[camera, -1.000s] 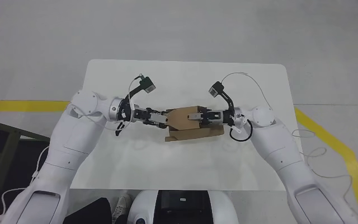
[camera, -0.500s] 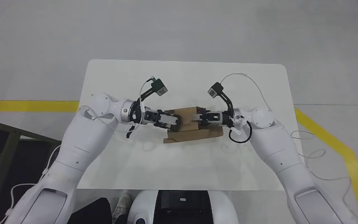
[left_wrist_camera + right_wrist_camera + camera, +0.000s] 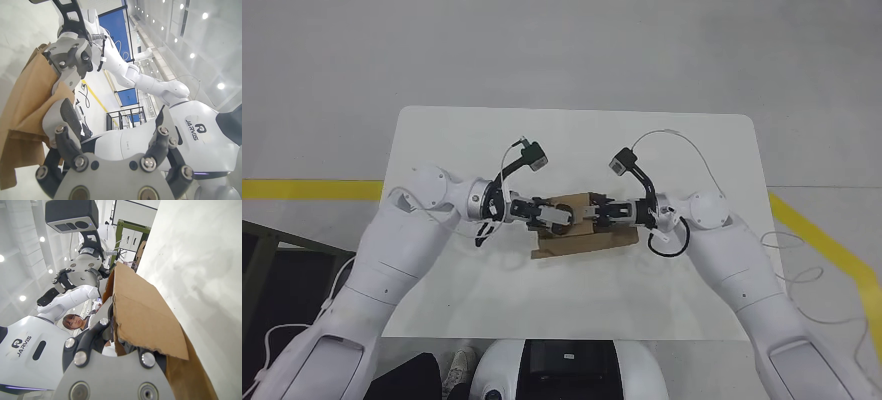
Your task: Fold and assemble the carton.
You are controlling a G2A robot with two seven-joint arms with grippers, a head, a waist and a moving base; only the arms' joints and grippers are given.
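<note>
Left hand point(image 3: 558, 214) spread open, one finger point(image 3: 69, 113) resting against the brown carton point(image 3: 582, 240); right hand point(image 3: 594, 211) clamped on its opposite edge. It sits partly folded in the middle of the white surface point(image 3: 442, 150), right between the two hands

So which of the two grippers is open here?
The left gripper: its fingers stand wide apart, one pad against the carton, while the right gripper pinches a carton wall.
</note>
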